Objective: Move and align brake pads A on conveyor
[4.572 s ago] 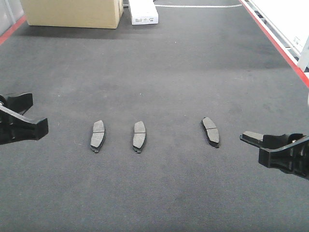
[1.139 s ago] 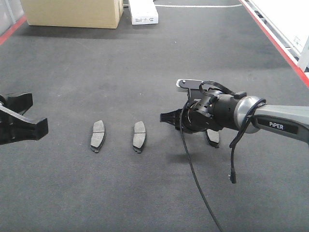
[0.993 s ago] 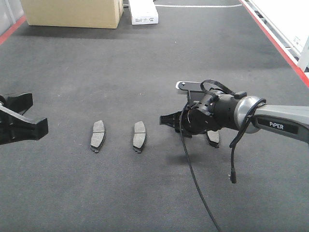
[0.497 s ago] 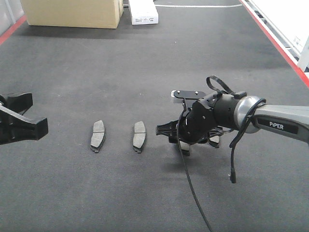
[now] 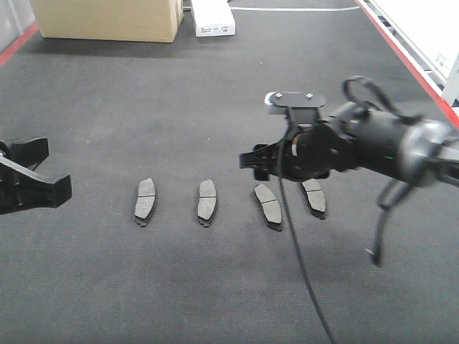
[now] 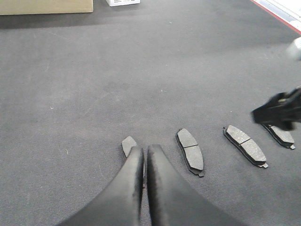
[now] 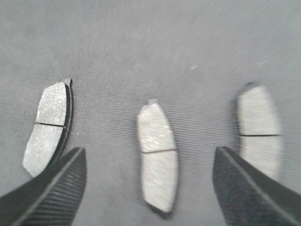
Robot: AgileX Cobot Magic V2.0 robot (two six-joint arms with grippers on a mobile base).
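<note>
Four dark grey brake pads lie in a rough row on the conveyor [image 5: 237, 100]: one at the left [image 5: 145, 201], a second [image 5: 206, 203], a third [image 5: 267, 206] angled slightly, and a fourth [image 5: 313, 196]. My right gripper [image 5: 247, 160] hovers open just above and behind the third pad, holding nothing. In the right wrist view its fingers [image 7: 56, 188] straddle a pad [image 7: 157, 155] on the belt below without touching it. My left gripper [image 5: 57, 188] waits at the left edge, shut and empty. Its fingers [image 6: 136, 179] hide part of the leftmost pad [image 6: 128, 143].
A cardboard box [image 5: 107, 18] and a white carton [image 5: 213, 18] stand at the belt's far end. Red side edges run along the right [image 5: 412, 68] and the far left [image 5: 18, 43]. A black cable [image 5: 301, 272] hangs from the right arm down over the near belt.
The right arm came in from the right and lowered a fourth pad onto the belt between the second and the rightmost pad. It has let go and lifted, open.
</note>
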